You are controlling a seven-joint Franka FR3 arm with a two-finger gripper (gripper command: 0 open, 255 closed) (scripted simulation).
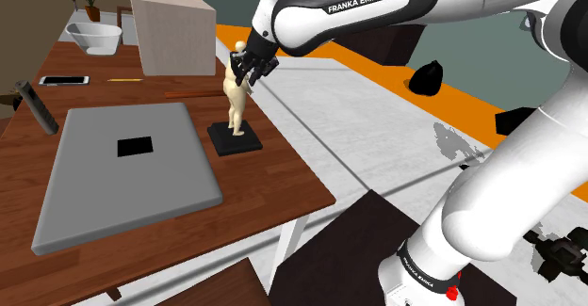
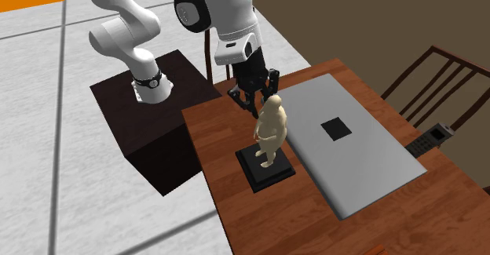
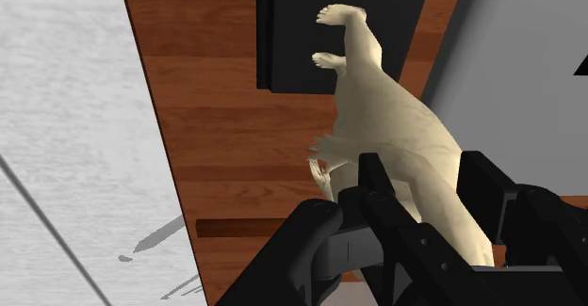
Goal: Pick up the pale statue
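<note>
Brown wooden boards are forming the table (image 1: 283, 186) in the shoulder view, with a pale floor running alongside it. The white arm is reaching over the table edge, and its black gripper (image 1: 249, 69) is sitting at shoulder height on the pale statue (image 1: 235, 102), just under the head. The figure is standing upright on its black base (image 1: 235, 141), directly below the gripper. A grey slab (image 1: 122, 177) is lying just beside the base, on the far side from the arm, and a white box (image 1: 174, 33) is standing beyond the gripper.

From the second exterior view, the gripper (image 2: 257, 98) is leaning at a slant against the upper back of the pale statue (image 2: 272, 132). The black base (image 2: 265, 171) is sitting flat on the table (image 2: 251, 214) beneath it, with the dark stand (image 2: 149, 136) behind the gripper.

Through the wrist view, the fingers (image 3: 386, 210) are open around the upper body, so the gripper (image 3: 426, 163) is not yet clasping the pale statue (image 3: 396, 116). The body is stretching away from the fingertips, its feet resting on the black base (image 3: 292, 31).
</note>
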